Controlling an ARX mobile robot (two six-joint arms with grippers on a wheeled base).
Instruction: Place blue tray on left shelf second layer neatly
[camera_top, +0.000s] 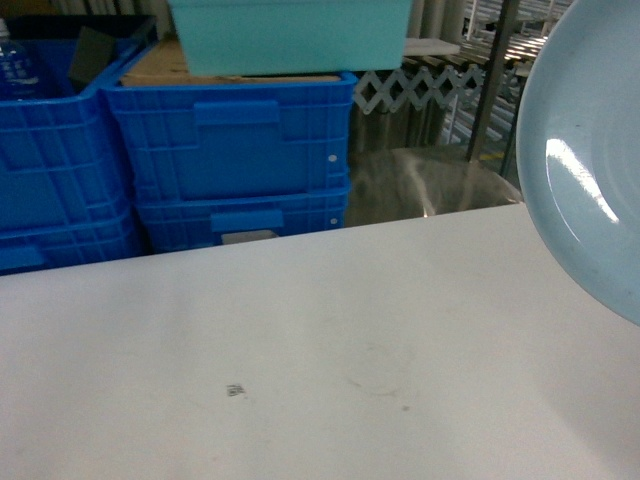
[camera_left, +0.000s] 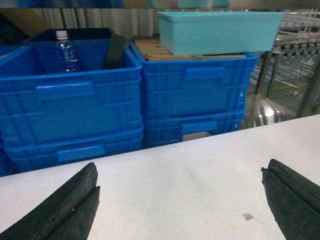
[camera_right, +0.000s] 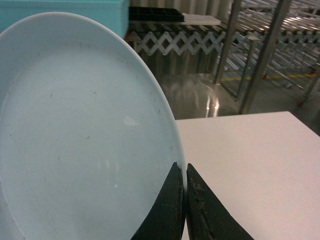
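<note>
The blue tray (camera_top: 585, 160) is a pale round glossy plate held up on edge at the right of the head view, above the white table (camera_top: 300, 340). In the right wrist view the blue tray (camera_right: 80, 135) fills the left half, and my right gripper (camera_right: 183, 172) is shut on its rim, one dark finger on each side. My left gripper (camera_left: 180, 175) hangs open low over the table with nothing between its fingers (camera_left: 75, 195). The left shelf is out of view.
Stacked deep-blue ribbed crates (camera_top: 230, 150) stand behind the table's far edge, with a pale teal box (camera_top: 290, 35) on top. One crate holds a water bottle (camera_left: 66, 52). Metal racks (camera_right: 260, 45) and a white lattice barrier (camera_top: 420, 88) stand at the back right.
</note>
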